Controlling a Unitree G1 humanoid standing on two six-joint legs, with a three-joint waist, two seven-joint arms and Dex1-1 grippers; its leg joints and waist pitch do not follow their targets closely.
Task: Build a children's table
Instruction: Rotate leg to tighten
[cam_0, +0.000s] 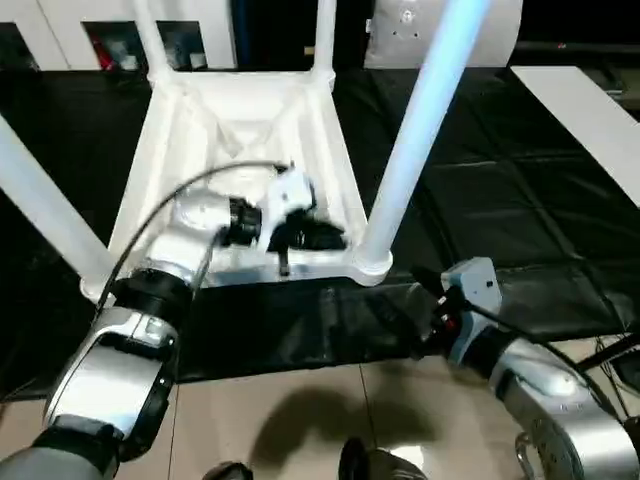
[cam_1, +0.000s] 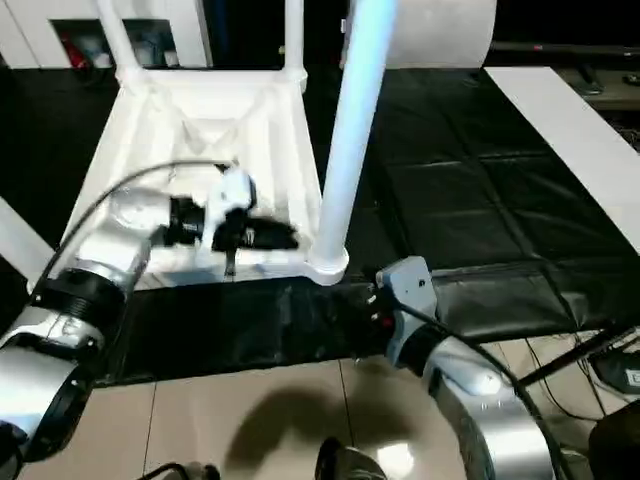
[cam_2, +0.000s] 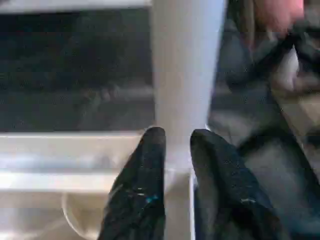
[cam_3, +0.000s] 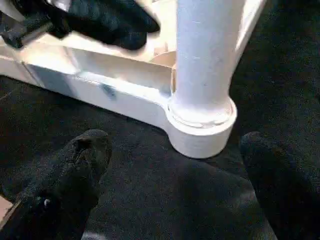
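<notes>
The children's table lies upside down on the black mat, its ribbed white underside (cam_0: 170, 130) facing up and white legs rising from its corners. The near right leg (cam_0: 420, 130) stands in its corner socket (cam_3: 200, 135). My left gripper (cam_0: 322, 238) reaches inside the hollow underside, just left of that leg's base. Its black fingers (cam_2: 145, 190) stand a narrow gap apart, with nothing between them and the leg (cam_2: 185, 75) right behind them. My right gripper (cam_3: 174, 139) hovers low over the mat in front of the same corner, wide open and empty, with one finger (cam_3: 82, 160) on each side of the socket.
A black mat (cam_0: 500, 180) covers the work table under the children's table, and tan floor (cam_0: 300, 410) lies nearer to me. A flat white board (cam_0: 590, 120) lies on the mat at the right. White cabinets (cam_0: 60, 25) stand at the back left. Cables (cam_1: 600, 350) run at the lower right.
</notes>
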